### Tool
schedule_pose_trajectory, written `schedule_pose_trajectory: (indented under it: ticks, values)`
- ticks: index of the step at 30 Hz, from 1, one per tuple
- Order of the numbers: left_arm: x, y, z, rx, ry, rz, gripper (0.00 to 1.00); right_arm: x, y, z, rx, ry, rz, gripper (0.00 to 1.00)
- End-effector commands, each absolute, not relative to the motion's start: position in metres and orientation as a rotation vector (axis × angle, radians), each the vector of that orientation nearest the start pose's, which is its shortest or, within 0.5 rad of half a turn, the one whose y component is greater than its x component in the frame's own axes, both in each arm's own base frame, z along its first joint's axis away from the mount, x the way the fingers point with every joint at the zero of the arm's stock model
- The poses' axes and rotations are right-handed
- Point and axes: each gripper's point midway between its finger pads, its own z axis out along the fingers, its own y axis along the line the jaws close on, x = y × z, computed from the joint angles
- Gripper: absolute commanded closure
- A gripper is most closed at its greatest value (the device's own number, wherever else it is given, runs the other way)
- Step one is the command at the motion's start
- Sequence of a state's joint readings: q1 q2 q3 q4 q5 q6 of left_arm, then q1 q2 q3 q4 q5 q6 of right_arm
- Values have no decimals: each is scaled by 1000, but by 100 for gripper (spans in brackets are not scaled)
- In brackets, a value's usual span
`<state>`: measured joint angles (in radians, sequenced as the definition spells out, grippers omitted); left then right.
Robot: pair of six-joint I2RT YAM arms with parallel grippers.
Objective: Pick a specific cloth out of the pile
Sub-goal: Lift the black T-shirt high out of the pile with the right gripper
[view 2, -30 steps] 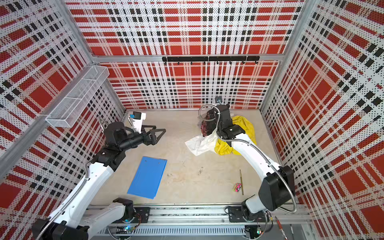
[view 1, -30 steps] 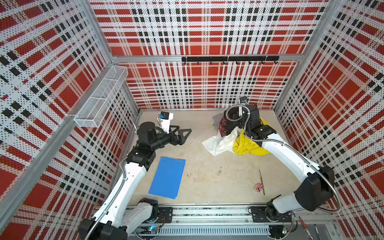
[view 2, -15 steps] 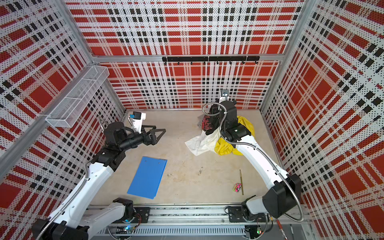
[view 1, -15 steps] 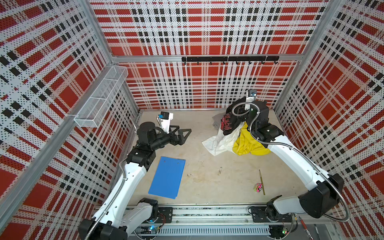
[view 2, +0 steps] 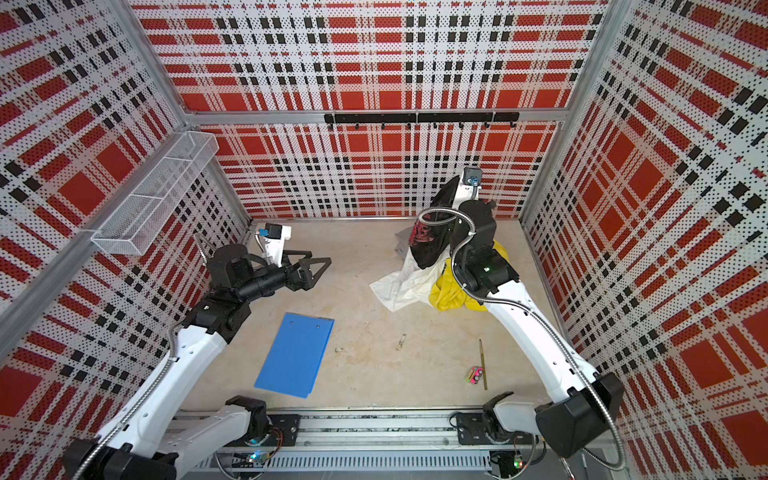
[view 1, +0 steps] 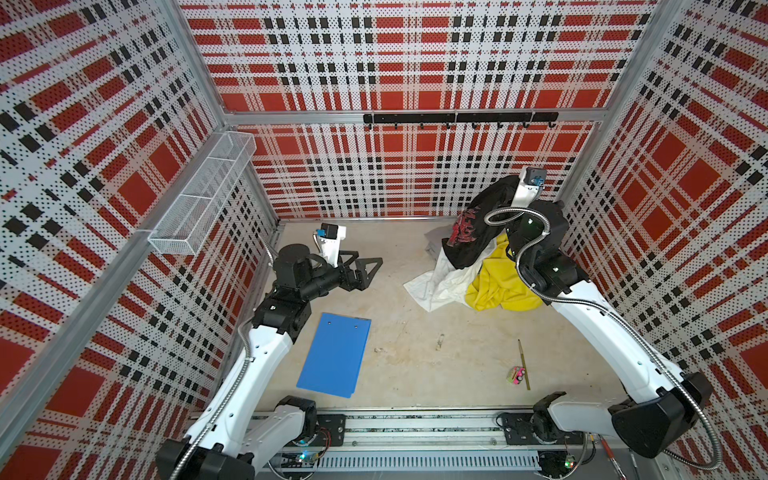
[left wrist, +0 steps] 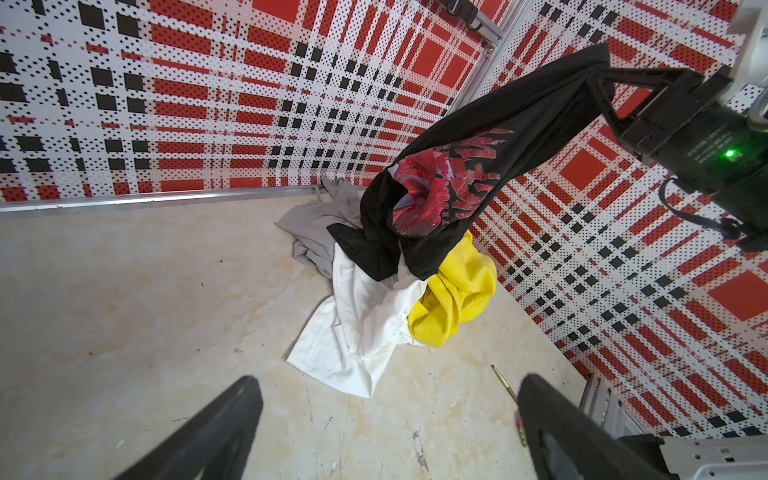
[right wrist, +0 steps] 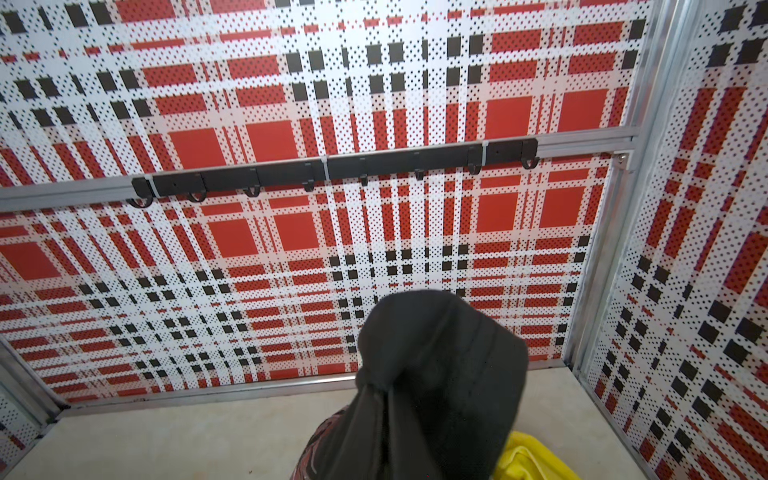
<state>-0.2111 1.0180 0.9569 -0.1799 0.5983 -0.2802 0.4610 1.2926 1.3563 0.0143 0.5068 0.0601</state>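
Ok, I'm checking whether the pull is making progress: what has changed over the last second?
The right gripper, shut on the black shirt, rose and swung toward the right wall, drawing the shirt up out of the pile; its lower end hangs low over the white cloth. The left gripper stayed open and still; the blue folder did not move.

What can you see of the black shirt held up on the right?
The black shirt is soft, limp fabric with a red print on one face. The right tool, shut, pinches one bunched end and holds it up; the rest hangs slanting down. Its lower end seems to rest on the white cloth, beside the yellow garment.
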Motion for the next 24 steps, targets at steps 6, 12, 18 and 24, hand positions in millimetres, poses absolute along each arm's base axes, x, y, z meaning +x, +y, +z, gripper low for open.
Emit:
schedule_pose_trajectory:
  ticks: [6,12,18,24]
  values:
    - [308,-168,338,398,1782,-885,1,375,95,522,174,1255,125,100]
    - [307,-168,338,400,1780,-884,1,358,93,557,166,1140,181,100]
    - [306,-169,339,403,1778,-893,1,334,89,597,166,978,239,100]
    - [306,-169,338,403,1779,-892,1,314,81,626,204,829,295,100]
